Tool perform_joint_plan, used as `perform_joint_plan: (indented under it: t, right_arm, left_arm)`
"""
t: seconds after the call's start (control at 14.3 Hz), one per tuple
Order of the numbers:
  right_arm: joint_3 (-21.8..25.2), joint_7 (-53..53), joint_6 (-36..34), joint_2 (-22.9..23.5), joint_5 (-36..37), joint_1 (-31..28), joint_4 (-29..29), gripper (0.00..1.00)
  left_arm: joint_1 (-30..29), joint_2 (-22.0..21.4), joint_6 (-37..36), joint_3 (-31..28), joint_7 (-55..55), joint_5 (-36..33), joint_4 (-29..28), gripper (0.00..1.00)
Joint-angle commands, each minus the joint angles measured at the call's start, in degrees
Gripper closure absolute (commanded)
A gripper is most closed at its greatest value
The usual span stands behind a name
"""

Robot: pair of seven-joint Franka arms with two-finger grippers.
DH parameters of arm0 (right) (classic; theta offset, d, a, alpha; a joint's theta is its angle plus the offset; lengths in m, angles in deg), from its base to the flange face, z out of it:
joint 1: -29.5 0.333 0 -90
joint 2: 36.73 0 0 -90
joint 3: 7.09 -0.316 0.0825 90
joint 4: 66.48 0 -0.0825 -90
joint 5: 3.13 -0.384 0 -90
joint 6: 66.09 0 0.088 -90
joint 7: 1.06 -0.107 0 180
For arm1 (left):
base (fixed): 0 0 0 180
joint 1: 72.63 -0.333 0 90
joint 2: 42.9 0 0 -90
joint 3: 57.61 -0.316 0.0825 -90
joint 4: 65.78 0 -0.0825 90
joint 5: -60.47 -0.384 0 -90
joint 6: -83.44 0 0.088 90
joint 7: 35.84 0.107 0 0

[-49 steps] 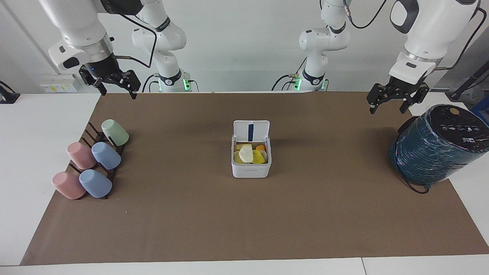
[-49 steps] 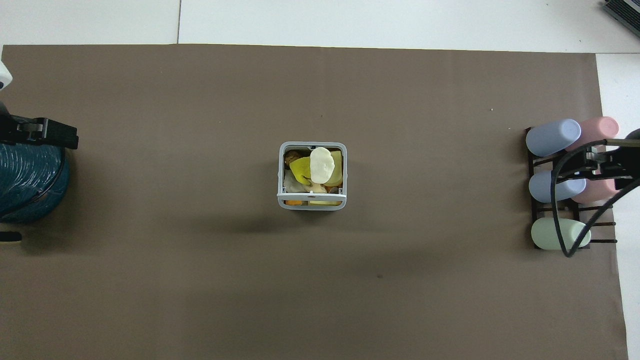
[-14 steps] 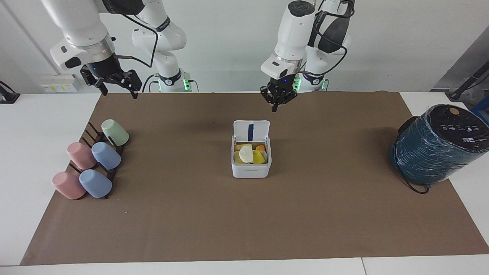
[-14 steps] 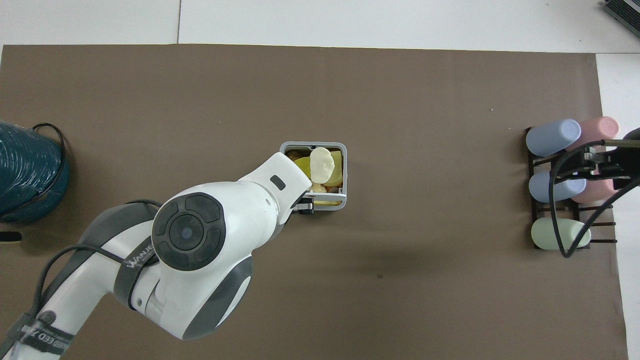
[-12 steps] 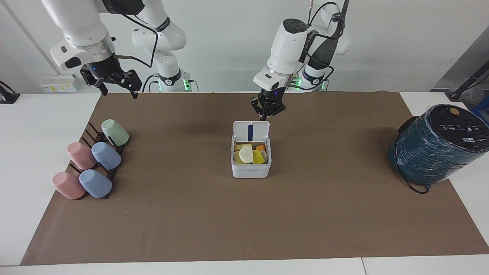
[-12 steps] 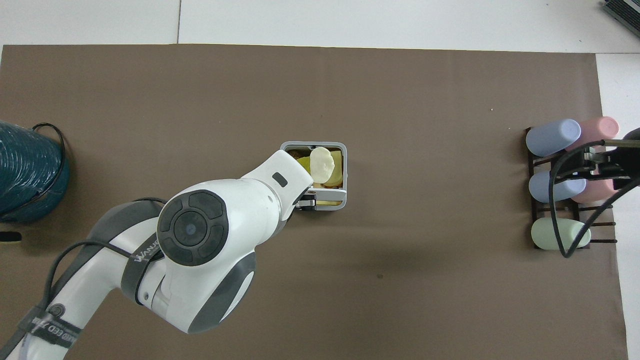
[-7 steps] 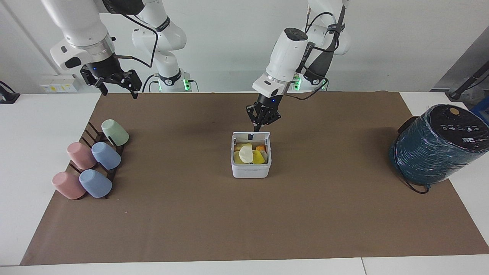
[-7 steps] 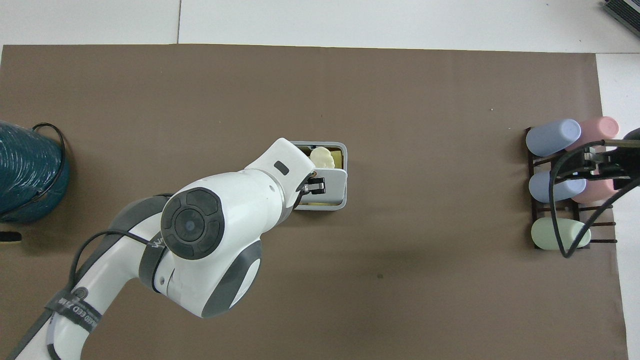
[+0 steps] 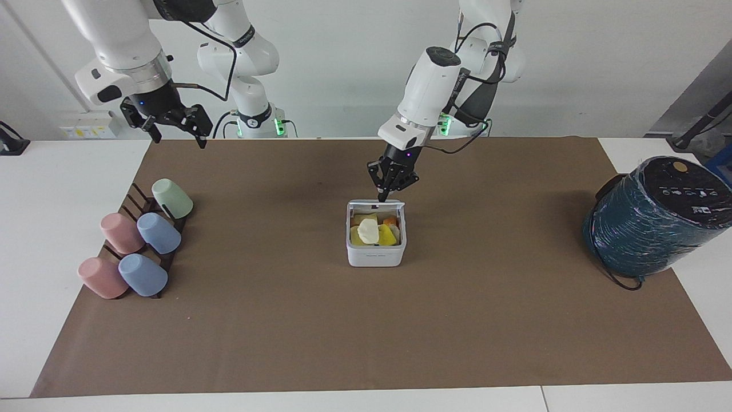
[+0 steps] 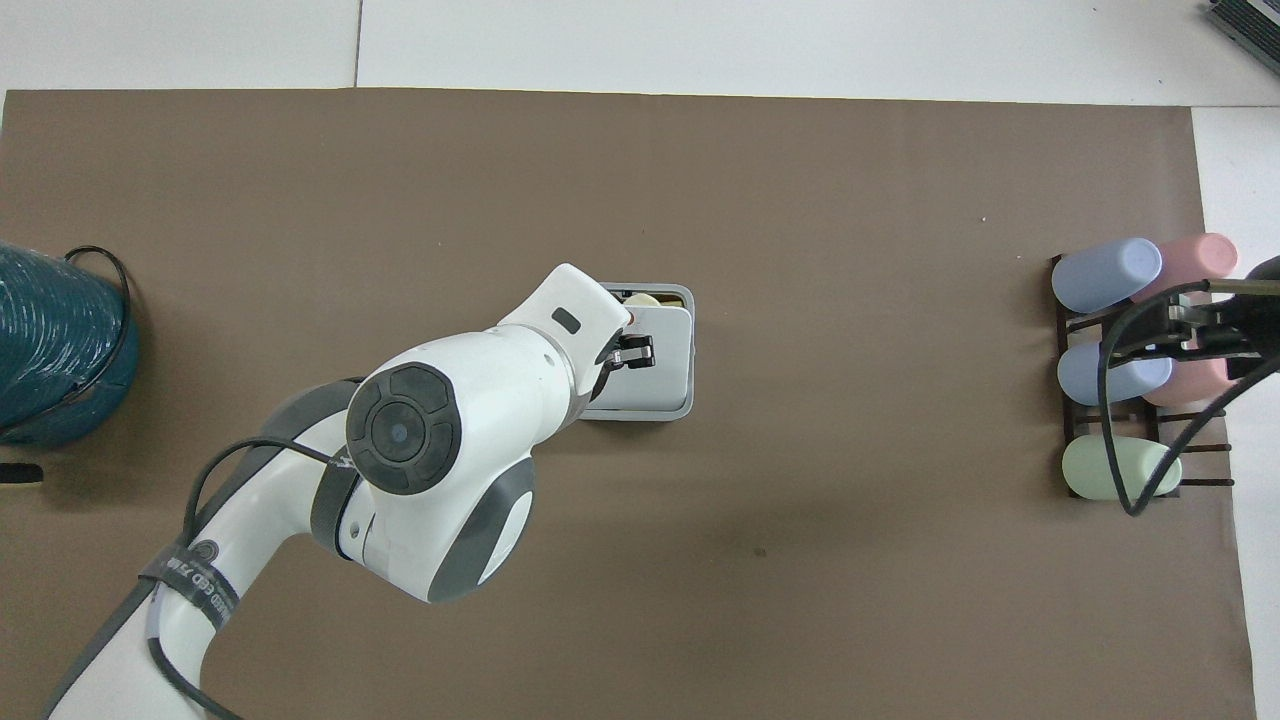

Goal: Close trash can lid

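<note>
— Where is the trash can (image 9: 376, 243) found, and how is its lid (image 10: 655, 355) held?

— The trash can is seen at the middle of the brown mat on the counter (image 9: 343, 320), well apart from the cup rack (image 9: 140, 240) at the right arm's end and the teal wrapped cylinder (image 9: 657, 217) at the left arm's end. The lid is tipped far forward over the opening; in the overhead view most of the contents are covered, and only a strip of them is left showing at the edge farther from the robots. In the facing view the yellow and orange scraps (image 9: 374, 232) can be seen under the lifted edge, so closure is judged partial.

— Why is the lid pressed from that edge?

— The hinge appears to sit on the edge nearer to the robots, so the flap can be swung down by a push on its outer face.

— How is the left arm posed?

— It is reached in from its base, the wrist angled down and the left pincer (image 9: 389, 191) pointed at the lid's upper edge, its tip seemingly touching it. The fingers appear drawn together with nothing grasped between them; the tip is used as a pusher.

— And the right arm?

— It is kept waiting, with the right pincer (image 9: 171, 134) raised over the mat's corner near the cup rack, its fingers spread and empty.
</note>
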Motion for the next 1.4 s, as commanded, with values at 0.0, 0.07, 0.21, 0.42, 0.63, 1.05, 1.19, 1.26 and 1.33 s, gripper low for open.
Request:
perform_joint_plan:
  t: [0.0,0.07,0.21,0.42,0.63,1.05,1.19,1.26,1.33]
  right_arm:
    - [0.12,1.62,0.34,-1.40,-1.28,-0.21,1.60,0.00]
    - [0.12,1.62,0.34,-1.40,-1.28,-0.21,1.60,0.00]
    - [0.12,1.62,0.34,-1.49,-1.28,-0.21,1.60,0.00]
    - [0.12,1.62,0.34,-1.49,-1.28,-0.21,1.60,0.00]
    - [0.12,1.62,0.34,-1.49,-1.28,-0.21,1.60,0.00]
    - [0.12,1.62,0.34,-1.49,-1.28,-0.21,1.60,0.00]
    - [0.12,1.62,0.34,-1.49,-1.28,-0.21,1.60,0.00]
    - [0.12,1.62,0.34,-1.49,-1.28,-0.21,1.60,0.00]
    - [0.12,1.62,0.34,-1.49,-1.28,-0.21,1.60,0.00]
  left_arm:
    - [0.73,3.98,3.65,-0.39,-0.28,1.05,1.66,1.00]
    - [0.82,5.39,4.44,-0.39,-0.28,1.05,2.28,1.00]
    - [0.56,6.19,5.67,-0.39,-0.28,1.05,2.37,1.00]
    - [0.38,8.03,6.29,-0.47,-0.10,1.05,2.37,1.00]
    - [1.00,10.41,8.31,-0.47,-0.28,1.05,2.37,1.00]
    - [0.21,10.33,5.25,-0.56,0.07,0.96,3.77,1.00]
    - [-1.10,9.54,-2.98,-1.09,0.16,0.87,8.06,1.00]
    - [-1.98,9.54,-7.55,-1.09,0.25,0.87,10.70,1.00]
    - [-2.95,9.45,-10.90,-1.09,0.25,0.87,12.99,1.00]
